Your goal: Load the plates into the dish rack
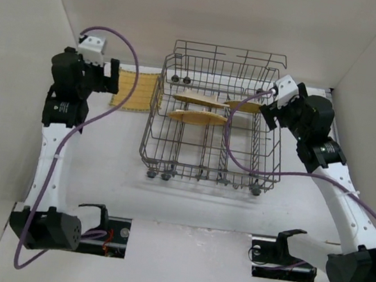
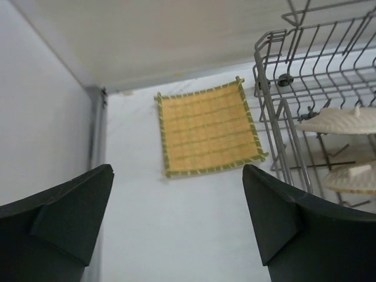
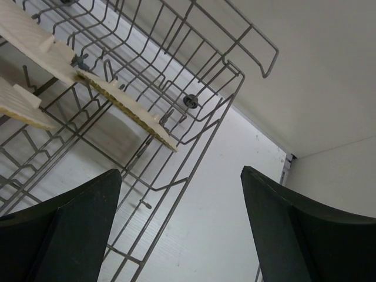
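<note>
The grey wire dish rack (image 1: 157, 119) stands mid-table. Three plates stand edge-on among its tines: two at the left (image 1: 197, 99) (image 1: 198, 118) and one at the right (image 1: 245, 105). A mat, yellow, woven and square, lies flat on the table left of the rack; it also shows in the left wrist view (image 2: 208, 127). My left gripper (image 1: 114, 79) (image 2: 177, 170) is open and empty, just left of that mat and above the table. My right gripper (image 1: 265, 112) (image 3: 181, 170) is open and empty at the rack's right rim (image 3: 200, 147), near the right plate (image 3: 126, 106).
White walls close in the table on the left, back and right. The left wall (image 2: 41, 135) is near my left gripper. Two black fixtures (image 1: 101, 218) (image 1: 284, 247) sit at the near edge. Purple cables (image 1: 233, 144) loop from both wrists; the right one hangs over the rack.
</note>
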You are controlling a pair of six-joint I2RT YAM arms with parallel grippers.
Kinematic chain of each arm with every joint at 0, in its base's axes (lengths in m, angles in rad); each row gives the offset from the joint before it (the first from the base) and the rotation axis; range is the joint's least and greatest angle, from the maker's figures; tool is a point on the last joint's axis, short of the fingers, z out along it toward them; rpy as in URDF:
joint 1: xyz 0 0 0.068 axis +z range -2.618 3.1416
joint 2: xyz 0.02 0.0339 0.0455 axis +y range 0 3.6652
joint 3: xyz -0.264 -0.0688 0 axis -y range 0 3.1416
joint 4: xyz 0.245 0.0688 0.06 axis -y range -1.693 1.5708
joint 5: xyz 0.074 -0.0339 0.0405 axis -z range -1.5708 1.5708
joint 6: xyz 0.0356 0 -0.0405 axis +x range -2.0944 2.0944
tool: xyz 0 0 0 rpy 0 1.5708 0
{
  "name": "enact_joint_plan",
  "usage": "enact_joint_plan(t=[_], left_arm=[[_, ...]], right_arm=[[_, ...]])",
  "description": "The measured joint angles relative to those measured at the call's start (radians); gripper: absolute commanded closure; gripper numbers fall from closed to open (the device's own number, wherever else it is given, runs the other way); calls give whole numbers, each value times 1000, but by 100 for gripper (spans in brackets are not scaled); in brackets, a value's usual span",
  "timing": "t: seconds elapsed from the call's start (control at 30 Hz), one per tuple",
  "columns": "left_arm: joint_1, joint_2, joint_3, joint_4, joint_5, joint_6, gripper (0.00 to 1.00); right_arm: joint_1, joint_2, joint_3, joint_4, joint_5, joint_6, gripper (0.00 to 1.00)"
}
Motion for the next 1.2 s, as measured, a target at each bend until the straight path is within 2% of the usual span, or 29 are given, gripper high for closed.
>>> enact_joint_plan(t=[0.2,0.4,0.5,0.6,0.83,1.07,1.2], left_arm=[[270,108,-39,-13,230,-292,25],[411,286,-122,22,456,-523,13],[438,363,-152,44,531,-599,9],[457,424,-177,80,584,-652,0],[465,562,-185,155,631,-701,0],[446,715,-154,196,637,-724,0],[430,782,-109,220,637,-743,6]], right_arm=[[6,-14,40,-19,1,-3,12],[16,-22,61,-48,16,-5,12],[19,-22,63,-61,24,-5,11],[20,-22,65,-75,27,-4,11],[-16,-19,63,-91,26,10,10],[-246,39,57,-128,18,101,10],[-382,91,59,-160,3,168,11]])
